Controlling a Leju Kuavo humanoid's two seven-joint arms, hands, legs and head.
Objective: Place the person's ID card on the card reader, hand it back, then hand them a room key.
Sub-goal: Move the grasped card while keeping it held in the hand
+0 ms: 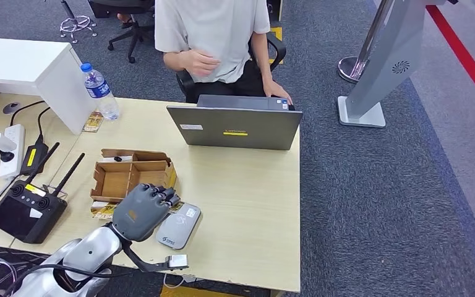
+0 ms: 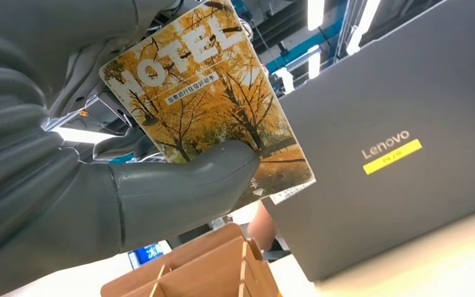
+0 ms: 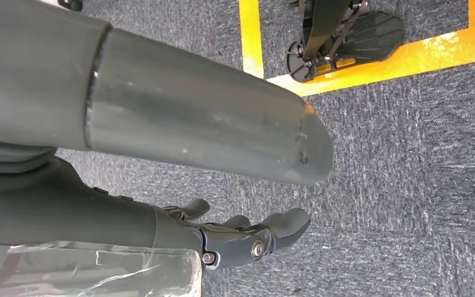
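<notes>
Glossy printed room key point(image 2: 210, 111) — brown cardboard box point(image 1: 133, 175) — matt grey laptop lid point(image 1: 234, 127).

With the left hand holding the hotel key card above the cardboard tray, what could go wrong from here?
1. The left hand grips the key card near one edge, under the thumb; it could slip during the handover.
2. The open laptop stands between the hand and the person, so reaching across may knock its lid.
3. The cardboard tray sits right beside the hand and could be bumped.
</notes>
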